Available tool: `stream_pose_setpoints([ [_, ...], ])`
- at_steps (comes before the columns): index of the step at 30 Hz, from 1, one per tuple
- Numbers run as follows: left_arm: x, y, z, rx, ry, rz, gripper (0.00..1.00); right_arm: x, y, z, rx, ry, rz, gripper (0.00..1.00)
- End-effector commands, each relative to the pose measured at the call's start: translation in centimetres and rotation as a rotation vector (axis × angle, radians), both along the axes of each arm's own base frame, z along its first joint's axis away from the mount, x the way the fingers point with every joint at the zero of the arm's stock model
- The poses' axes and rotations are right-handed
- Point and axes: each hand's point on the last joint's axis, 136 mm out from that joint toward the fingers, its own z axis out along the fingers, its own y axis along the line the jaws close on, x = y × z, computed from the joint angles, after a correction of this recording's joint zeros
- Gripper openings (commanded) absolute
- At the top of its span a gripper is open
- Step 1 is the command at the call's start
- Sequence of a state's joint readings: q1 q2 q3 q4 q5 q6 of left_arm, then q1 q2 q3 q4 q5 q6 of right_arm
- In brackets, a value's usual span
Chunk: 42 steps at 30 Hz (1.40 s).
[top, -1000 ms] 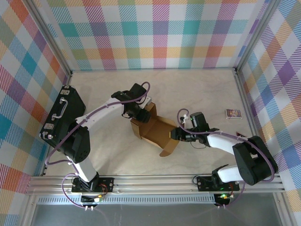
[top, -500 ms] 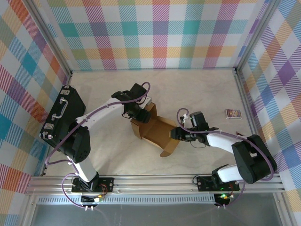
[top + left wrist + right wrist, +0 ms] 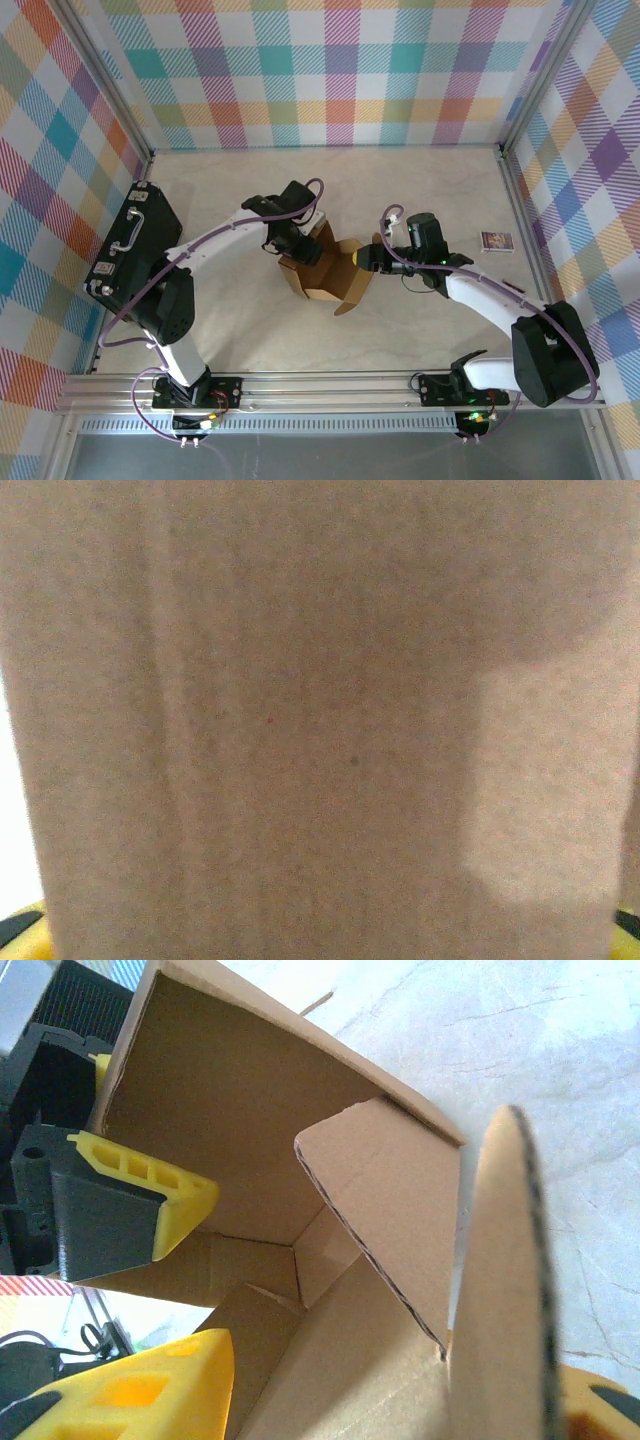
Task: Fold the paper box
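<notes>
Box [image 3: 328, 282] sits half-folded at the middle of the worktop [image 3: 420, 190], right hand [image 3: 366, 258] spread around a flap [image 3: 510, 1260] (edge-on to its camera), left hand [image 3: 299, 247] straddling a wall [image 3: 230, 1110], though I cannot tell if it pinches.

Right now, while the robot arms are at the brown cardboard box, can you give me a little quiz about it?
1. True or false: the plain brown corrugated cardboard box lies completely flat.
2. What stands at the left edge of the table? A) black hard case with a handle B) red cup C) blue bowl
3. How many grippers are at the box?
Key: 1 false, its walls stand up. 2 A. 3 two: the left gripper and the right gripper.
</notes>
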<state>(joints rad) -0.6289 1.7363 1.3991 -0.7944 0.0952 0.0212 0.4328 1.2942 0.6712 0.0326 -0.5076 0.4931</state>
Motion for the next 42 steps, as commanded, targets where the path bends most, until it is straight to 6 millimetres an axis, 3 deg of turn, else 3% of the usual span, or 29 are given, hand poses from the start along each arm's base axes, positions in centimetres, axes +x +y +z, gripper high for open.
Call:
stream_pose_setpoints([
  [1,-0.8,-0.2,-0.5,0.008,0.040,-0.009,0.54,0.2,1.0,1.3,0.043,-0.004,0.033,0.51],
  [9,-1.2,-1.0,0.4,-0.035,0.033,-0.023,0.54,0.7,1.7,0.5,0.061,0.027,0.046,0.51],
  [18,-1.4,-1.6,1.0,-0.077,0.033,-0.028,0.54,0.7,1.0,-1.1,-0.035,0.024,0.063,0.46],
  [28,-2.1,-2.3,1.6,-0.133,0.051,-0.025,0.54,2.1,3.1,2.0,0.103,0.016,0.080,0.52],
  [42,-2.4,-2.9,2.0,-0.205,0.078,0.045,0.57,1.9,4.1,3.2,0.192,0.029,0.106,0.59],
])
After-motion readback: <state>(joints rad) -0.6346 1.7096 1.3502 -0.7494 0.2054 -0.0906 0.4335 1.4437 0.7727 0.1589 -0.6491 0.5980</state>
